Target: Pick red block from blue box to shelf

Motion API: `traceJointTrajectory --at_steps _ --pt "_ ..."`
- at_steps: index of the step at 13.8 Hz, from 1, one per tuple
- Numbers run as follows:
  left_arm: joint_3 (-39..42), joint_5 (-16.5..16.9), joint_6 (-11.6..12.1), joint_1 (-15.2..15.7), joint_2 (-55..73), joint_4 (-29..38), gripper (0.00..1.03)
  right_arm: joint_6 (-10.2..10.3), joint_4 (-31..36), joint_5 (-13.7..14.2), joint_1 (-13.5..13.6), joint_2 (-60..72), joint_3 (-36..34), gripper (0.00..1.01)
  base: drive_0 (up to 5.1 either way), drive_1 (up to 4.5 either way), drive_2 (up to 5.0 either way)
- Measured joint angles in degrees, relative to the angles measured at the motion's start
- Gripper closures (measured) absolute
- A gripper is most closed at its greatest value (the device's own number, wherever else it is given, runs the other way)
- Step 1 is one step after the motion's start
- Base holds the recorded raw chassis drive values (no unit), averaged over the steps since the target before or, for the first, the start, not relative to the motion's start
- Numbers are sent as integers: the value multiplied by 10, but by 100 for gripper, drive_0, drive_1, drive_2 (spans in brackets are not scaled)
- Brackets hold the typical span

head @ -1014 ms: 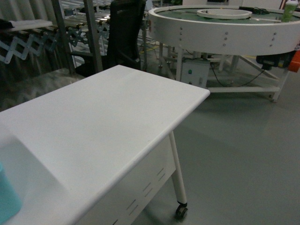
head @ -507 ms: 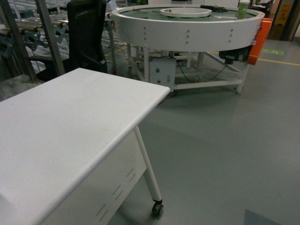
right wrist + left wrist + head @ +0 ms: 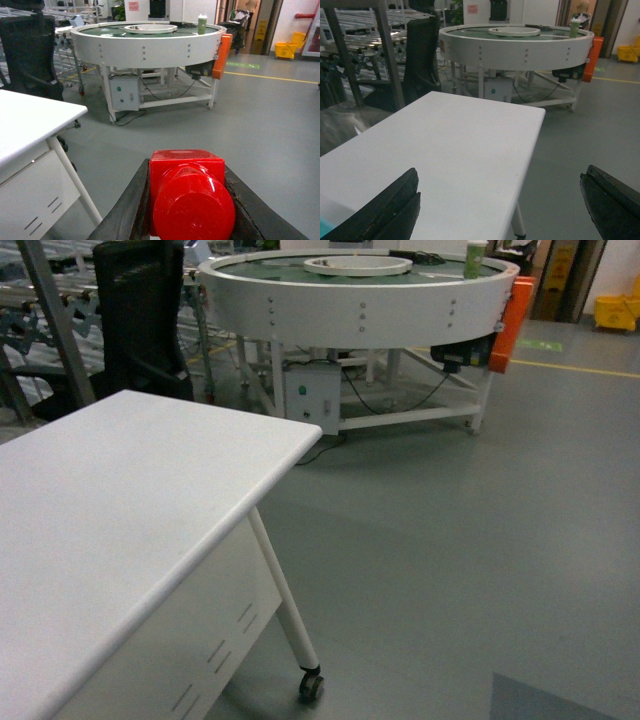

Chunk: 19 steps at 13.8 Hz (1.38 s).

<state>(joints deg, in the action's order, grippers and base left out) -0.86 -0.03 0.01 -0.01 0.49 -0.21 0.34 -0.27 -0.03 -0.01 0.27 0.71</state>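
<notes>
My right hand (image 3: 187, 200) has matt black rubbery pads pinching the red block (image 3: 190, 192), glossy smooth plastic. The bench (image 3: 110, 500) looks smooth, matt white; the floor (image 3: 480, 540) dull grey.

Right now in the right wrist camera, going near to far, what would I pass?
Glossy red one-stud block clamped in the right gripper → bare grey floor → round white conveyor table → yellow mop bucket by the far wall.
</notes>
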Motion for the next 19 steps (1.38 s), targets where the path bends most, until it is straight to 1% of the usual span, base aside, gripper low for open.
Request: traceJointTrajectory --at_steps 15,19 --pt "0 0 0 0 0 0 5 0 0 0 0 0 0 73 -161 -161 -161" --pt "0 0 0 -1 0 0 5 0 0 0 0 0 0 73 -11 -11 -11"
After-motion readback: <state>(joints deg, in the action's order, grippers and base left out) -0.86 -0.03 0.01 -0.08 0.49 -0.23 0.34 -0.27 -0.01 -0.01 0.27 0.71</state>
